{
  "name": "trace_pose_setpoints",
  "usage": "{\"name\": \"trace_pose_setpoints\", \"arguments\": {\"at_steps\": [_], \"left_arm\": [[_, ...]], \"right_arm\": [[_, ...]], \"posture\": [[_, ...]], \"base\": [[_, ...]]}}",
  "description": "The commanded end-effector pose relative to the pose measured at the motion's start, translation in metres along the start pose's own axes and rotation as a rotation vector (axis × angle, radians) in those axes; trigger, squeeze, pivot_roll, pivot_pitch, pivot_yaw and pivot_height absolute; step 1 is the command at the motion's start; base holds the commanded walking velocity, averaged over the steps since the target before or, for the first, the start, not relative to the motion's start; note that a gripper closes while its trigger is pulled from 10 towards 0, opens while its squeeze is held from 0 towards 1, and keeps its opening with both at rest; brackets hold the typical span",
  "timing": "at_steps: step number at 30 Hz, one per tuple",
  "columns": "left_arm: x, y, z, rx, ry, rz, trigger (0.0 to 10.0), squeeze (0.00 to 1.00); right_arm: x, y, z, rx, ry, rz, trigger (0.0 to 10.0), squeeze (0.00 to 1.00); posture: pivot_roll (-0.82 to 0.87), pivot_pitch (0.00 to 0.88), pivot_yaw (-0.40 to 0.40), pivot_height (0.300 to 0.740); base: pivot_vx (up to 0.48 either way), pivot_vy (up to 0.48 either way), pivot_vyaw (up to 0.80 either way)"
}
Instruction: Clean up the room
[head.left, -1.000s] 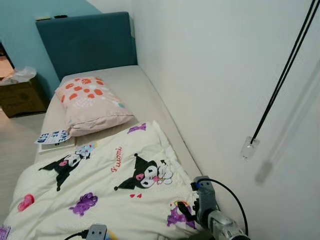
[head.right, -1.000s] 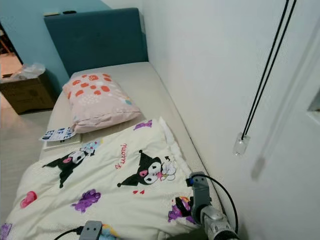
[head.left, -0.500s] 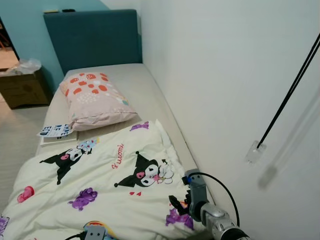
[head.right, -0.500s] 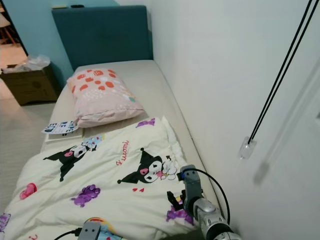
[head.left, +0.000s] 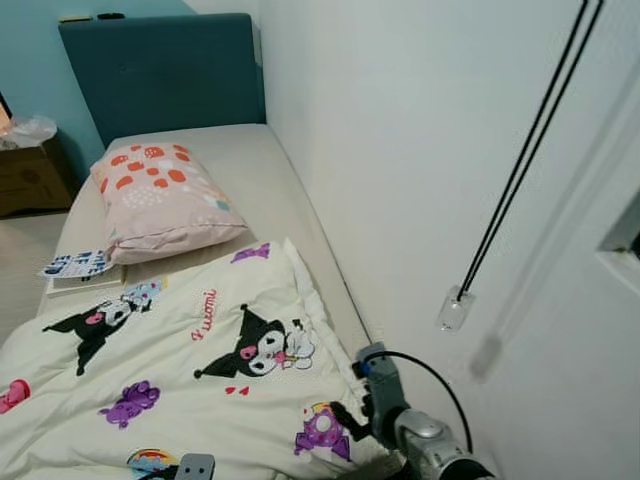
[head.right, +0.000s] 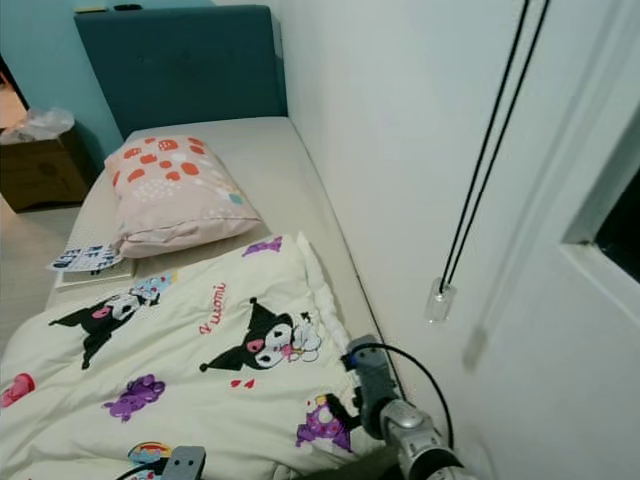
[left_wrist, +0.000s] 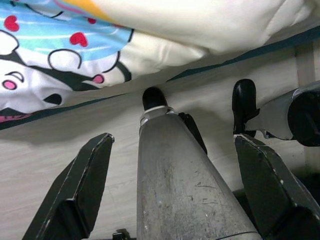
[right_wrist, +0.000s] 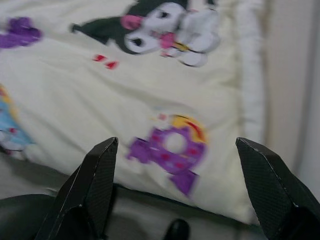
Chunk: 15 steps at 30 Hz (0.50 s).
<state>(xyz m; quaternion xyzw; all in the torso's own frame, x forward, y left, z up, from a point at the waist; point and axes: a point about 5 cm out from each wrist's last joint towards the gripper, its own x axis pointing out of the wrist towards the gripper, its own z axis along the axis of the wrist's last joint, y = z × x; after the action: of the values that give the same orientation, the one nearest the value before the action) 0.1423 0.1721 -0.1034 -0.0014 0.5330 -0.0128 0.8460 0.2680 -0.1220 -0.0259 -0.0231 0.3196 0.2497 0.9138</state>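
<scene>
A cream blanket (head.left: 180, 350) printed with cartoon figures covers the near half of the bed (head.left: 230, 150). A pink pillow (head.left: 160, 200) with orange spots lies beyond it by the blue headboard (head.left: 160, 75). My right arm (head.left: 415, 440) reaches low over the blanket's wall-side corner. In the right wrist view, my right gripper (right_wrist: 176, 145) is open above a purple print (right_wrist: 172, 150) with nothing between its fingers. My left gripper (left_wrist: 173, 140) hangs open beside the bed, pointing at the floor and my own leg (left_wrist: 180, 185), with the blanket's edge (left_wrist: 150, 30) overhanging.
A booklet (head.left: 80, 268) lies on the bed's left edge beside the pillow. The white wall (head.left: 400, 150) runs along the bed's right side, with a black blind cord and its clear pull (head.left: 455, 308) hanging there. A brown box (head.left: 25, 170) stands on the floor at far left.
The head camera has shifted, so the whole scene sits differently and a window edge has come in at the right. My right arm stays low over the blanket's corner.
</scene>
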Motion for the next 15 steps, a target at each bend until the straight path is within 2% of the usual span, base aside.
{"name": "trace_pose_setpoints", "arguments": {"at_steps": [1,7,9,15], "left_arm": [[-0.0011,0.0057,-0.0062,-0.005,0.029,0.019,10.0,0.0],[-0.0017,0.0072,-0.0101,-0.003,0.041,0.027,10.0,0.0],[-0.0018,0.0076,-0.0103,-0.005,0.039,0.028,10.0,0.0],[-0.0021,0.0098,-0.0103,-0.01,0.037,0.038,10.0,0.0]], "right_arm": [[0.0006,-0.0016,0.0069,0.007,-0.029,0.002,10.0,0.0],[0.0018,-0.0007,0.0102,0.0,-0.037,0.004,10.0,0.0],[0.002,-0.0002,0.0102,-0.001,-0.036,0.005,10.0,0.0],[0.003,0.003,0.0091,-0.003,-0.031,0.013,10.0,0.0]], "posture": [[-0.15,0.0,-0.013,0.74],[-0.14,0.0,-0.015,0.74],[-0.14,0.0,-0.016,0.74],[-0.14,0.0,-0.016,0.74]], "base": [[-0.416,0.0,0.0],[-0.469,0.0,0.0],[-0.251,0.0,0.0],[0.0,0.0,0.0]]}}
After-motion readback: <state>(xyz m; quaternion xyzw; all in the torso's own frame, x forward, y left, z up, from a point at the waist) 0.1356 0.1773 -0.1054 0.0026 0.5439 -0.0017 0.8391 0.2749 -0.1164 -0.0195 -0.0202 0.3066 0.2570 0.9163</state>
